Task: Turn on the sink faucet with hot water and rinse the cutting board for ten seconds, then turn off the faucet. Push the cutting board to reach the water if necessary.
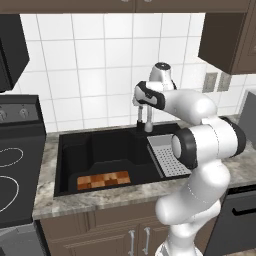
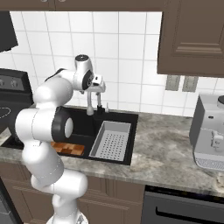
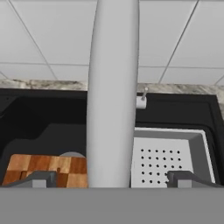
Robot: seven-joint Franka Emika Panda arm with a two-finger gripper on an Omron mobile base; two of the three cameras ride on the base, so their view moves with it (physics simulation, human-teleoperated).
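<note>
A: Hand view, item one: the faucet [image 3: 113, 87], grey spout running up the middle of the picture, between the two fingertips [image 3: 37, 179] of our claw [image 3: 113, 181]. We note the claw spread wide, nothing held; whether a pad touches the spout we cannot tell.

B: Item two: the lever [image 3: 141, 101], small and pale, at about two o'clock from the claw's centre, near the back wall of the sink [image 3: 39, 113].

A: Item three: the cutting board [image 3: 46, 168], checkered wood, flat on the sink floor at nine o'clock from the spout. In the left base view we find it in the near part of the basin, toward the stove side.

B: Item four: the perforated tray [image 3: 175, 157], grey, at three o'clock, seated in the other half of the sink. We see no stream, so we judge the water not yet on.

A: Risks, as we judge them. The claw sits on the spout, not the lever; closing here would grip or swing the spout and open nothing.

B: Second, the lever pushed the wrong way would give cold instead of hot.

A: Third, the board lies off to one side of the spout; the stream may miss it unless we push it across.
</note>
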